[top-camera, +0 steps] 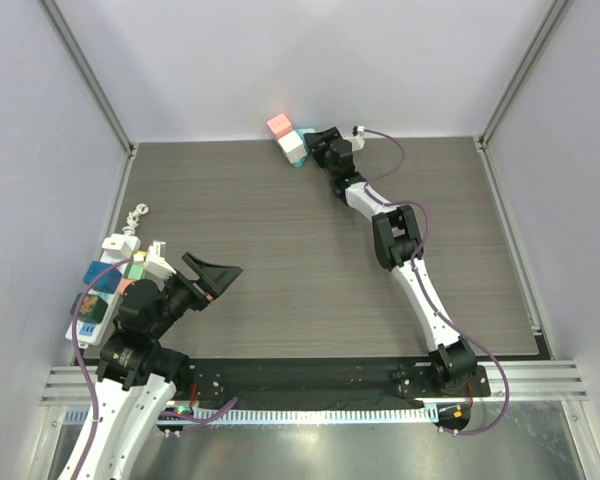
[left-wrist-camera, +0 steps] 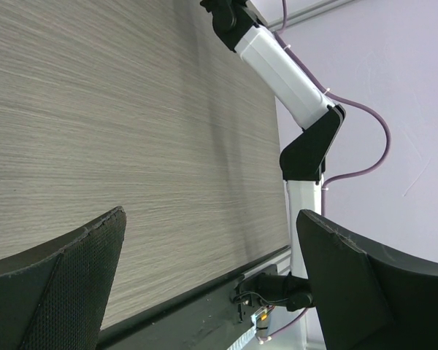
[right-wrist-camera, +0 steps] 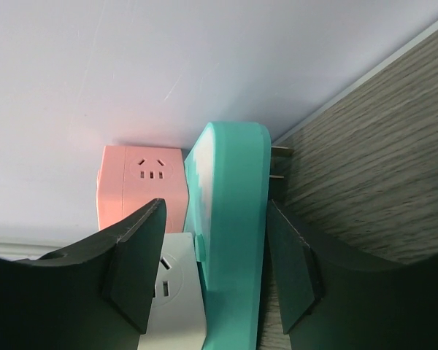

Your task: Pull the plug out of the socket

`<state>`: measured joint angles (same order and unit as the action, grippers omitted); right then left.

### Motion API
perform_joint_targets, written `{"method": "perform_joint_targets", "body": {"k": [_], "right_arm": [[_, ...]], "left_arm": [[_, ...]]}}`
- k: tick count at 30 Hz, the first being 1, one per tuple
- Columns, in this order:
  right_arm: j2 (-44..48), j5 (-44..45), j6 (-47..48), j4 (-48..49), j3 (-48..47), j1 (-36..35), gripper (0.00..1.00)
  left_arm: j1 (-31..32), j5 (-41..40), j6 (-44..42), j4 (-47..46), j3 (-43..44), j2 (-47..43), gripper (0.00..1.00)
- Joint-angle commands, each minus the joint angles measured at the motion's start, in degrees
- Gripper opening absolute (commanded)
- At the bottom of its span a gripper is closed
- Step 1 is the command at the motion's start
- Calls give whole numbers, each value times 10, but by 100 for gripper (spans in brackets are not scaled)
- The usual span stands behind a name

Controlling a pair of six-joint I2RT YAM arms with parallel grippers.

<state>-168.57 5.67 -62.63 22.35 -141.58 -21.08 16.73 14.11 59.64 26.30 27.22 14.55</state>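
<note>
At the back wall sits a cluster of cube adapters: a pink socket cube (right-wrist-camera: pixel 140 186), a white socket cube (right-wrist-camera: pixel 177 292) and a teal plug block (right-wrist-camera: pixel 233 240) joined to the white cube's side. Two bare metal prongs (right-wrist-camera: pixel 280 154) stick out of the teal block's far side. My right gripper (right-wrist-camera: pixel 215 208) straddles the teal block's edge, one pad in front of the white cube's face and the other against the teal side. From above, that cluster (top-camera: pixel 292 146) shows just left of my right gripper (top-camera: pixel 315 145). My left gripper (top-camera: pixel 212 275) hangs wide open over bare tabletop, holding nothing.
A white power strip (top-camera: pixel 105 280) carrying several coloured adapters lies at the table's left edge beside my left arm, its coiled cord (top-camera: pixel 137 215) behind it. Walls close in the table on the left, back and right. My right arm (left-wrist-camera: pixel 285 69) stretches diagonally across the right half.
</note>
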Motion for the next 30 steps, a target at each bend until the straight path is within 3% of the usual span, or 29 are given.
{"method": "perform_joint_targets", "body": {"k": [1,13,21,25,30], "right_arm": [[-26,25,-9,-41,-26,-15,63],[-42,85,-9,-35,-62,-37,59],[-42,77,0,-18,-71,-42,28],[0,30,1,8,-9,-42,7],[70,-17,1,55,117,-42,1]], "left_arm": [[-2,7,0,-34,22,9,100],[-2,7,0,-24,28,6,100],[-2,-7,0,-15,36,4,100],[-2,-17,3,-13,42,8,100],[-2,-22,0,2,55,14,100]]}}
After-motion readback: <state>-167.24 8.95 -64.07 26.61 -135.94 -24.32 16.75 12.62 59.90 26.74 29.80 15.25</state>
